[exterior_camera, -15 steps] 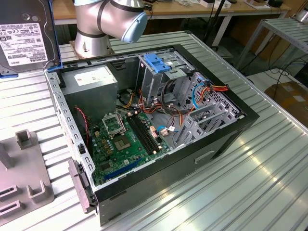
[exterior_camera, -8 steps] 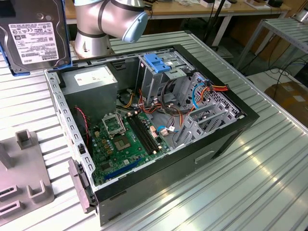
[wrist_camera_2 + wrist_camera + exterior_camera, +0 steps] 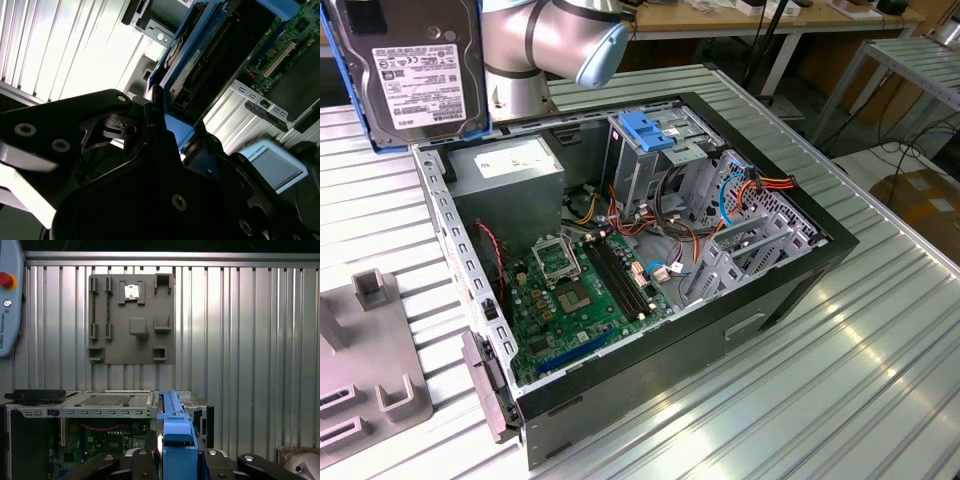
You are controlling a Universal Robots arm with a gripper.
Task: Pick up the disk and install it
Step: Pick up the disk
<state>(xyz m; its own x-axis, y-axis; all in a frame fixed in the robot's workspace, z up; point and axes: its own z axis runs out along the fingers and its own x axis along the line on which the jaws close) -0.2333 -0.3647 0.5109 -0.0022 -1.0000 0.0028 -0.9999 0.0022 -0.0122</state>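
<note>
Disk (image 3: 415, 70) pinched inside gripper (image 3: 172, 125) by blue carrier rail (image 3: 176, 432); probably stiff, heavy, shock-fragile, slick-faced.

Setting: robotics lab or test workshop. A ribbed aluminium worktop (image 3: 860, 380) carries an opened computer case (image 3: 770, 300) with its motherboard (image 3: 580, 290) exposed. In the exterior view a grey fixture plate (image 3: 380, 400) lies at 8 o'clock of the case and the robot arm (image 3: 545, 45) stands at 12 o'clock. More benches (image 3: 720, 22) at 1 o'clock, a cardboard box (image 3: 920, 200) at 3 o'clock. A teach pendant (image 3: 9, 305) with a red stop button appears in the first wrist view.
</note>
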